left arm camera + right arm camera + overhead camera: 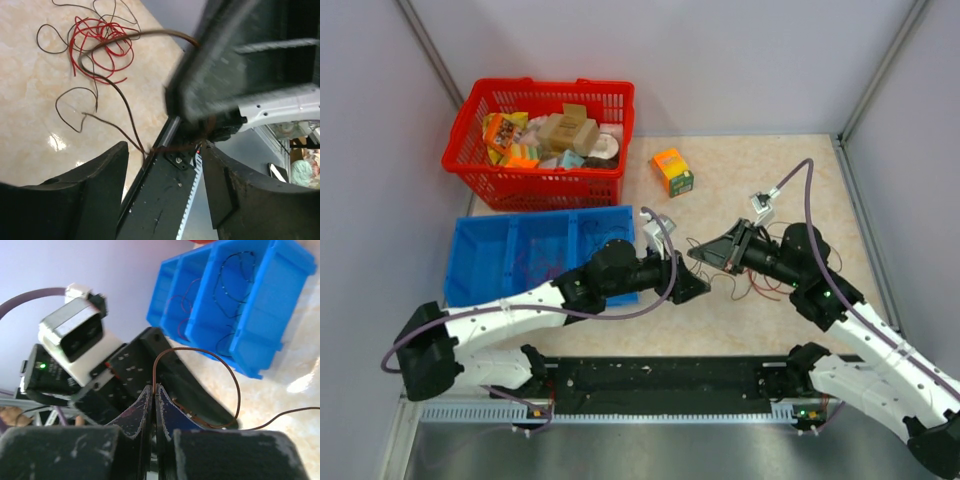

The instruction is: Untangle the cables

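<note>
The cables [100, 45] lie as a loose bunch of thin red and dark brown loops on the beige table [760, 285]. My right gripper [155, 389] is shut on the end of one brown cable [235, 390], which curls up from the fingertips and arcs over to the right. In the top view the right gripper [700, 252] hangs over the table's middle. The left gripper [698, 288] is just below it. My left gripper [165, 150] stands open, with that brown strand [125, 110] trailing down past its fingertips and held by neither finger.
A blue three-part bin [535, 255] with a few thin wires in it [240, 305] sits left of the grippers. Behind it stands a red basket [540, 140] full of packages. An orange-green box [672, 170] is at the back. The black base rail [660, 378] runs along the near edge.
</note>
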### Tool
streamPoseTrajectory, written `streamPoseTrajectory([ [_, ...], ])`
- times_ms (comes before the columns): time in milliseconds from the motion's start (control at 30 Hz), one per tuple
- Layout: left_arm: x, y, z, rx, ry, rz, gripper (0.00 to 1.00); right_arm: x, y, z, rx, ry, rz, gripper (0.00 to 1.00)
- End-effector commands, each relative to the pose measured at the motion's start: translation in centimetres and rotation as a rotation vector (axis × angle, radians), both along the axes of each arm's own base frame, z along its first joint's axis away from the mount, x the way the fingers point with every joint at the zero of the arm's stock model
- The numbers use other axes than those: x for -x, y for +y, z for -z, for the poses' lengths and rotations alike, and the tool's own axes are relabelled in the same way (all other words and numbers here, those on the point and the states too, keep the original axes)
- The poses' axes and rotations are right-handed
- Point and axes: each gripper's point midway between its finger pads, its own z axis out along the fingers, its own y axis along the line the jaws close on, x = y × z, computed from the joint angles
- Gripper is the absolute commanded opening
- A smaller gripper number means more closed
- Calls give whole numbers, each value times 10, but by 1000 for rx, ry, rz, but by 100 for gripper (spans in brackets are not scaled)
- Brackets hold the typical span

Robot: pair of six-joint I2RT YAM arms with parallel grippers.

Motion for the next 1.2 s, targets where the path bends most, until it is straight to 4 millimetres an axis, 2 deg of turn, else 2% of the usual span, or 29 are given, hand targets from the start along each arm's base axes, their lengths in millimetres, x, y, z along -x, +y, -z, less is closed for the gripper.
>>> streamPoseTrajectory([
  [0,-28,-22,-13,16,-54,-84,61,18,3,-51,-195,-57,-54,0],
  [67,-38,-26,-3,-8,-31,-124,56,20,0,-57,-220,-58,-45,0],
  [200,-50,-34,6,-19,-23,-159,54,21,-5,-64,-261,-53,-17,0],
  [300,-55,-42,4,4,-17,-159,49,22,-9,-70,-314,-42,-2,0],
  [400,-57,-47,-4,38,-23,-156,46,21,-10,-67,-337,-24,10,0],
  [467,-54,-46,-8,68,-40,-146,51,20,-13,-65,-353,-9,31,0],
  [500,-52,-46,-15,102,-56,-134,59,19,-15,-66,-370,-6,44,0],
  [567,-45,-47,-16,149,-49,-103,69,19,-19,-74,-410,-10,61,0],
  [633,-38,-51,-18,198,-44,-59,73,18,-21,-87,-443,-26,68,0],
  [800,-39,-68,-19,221,-38,-15,70,22,-21,-116,-489,-63,46,0],
  [967,-30,-80,-36,299,-53,60,68,23,-29,-130,-524,-78,70,0],
  [1033,-31,-80,-36,311,-42,59,67,22,-34,-132,-534,-81,94,0],
  [1067,-32,-80,-33,311,-36,50,64,22,-36,-133,-538,-85,105,0],
  [1100,-34,-77,-32,310,-38,31,54,23,-38,-135,-540,-92,113,0],
  [1167,-46,-68,-28,276,-40,-50,21,23,-40,-132,-515,-105,128,0],
])
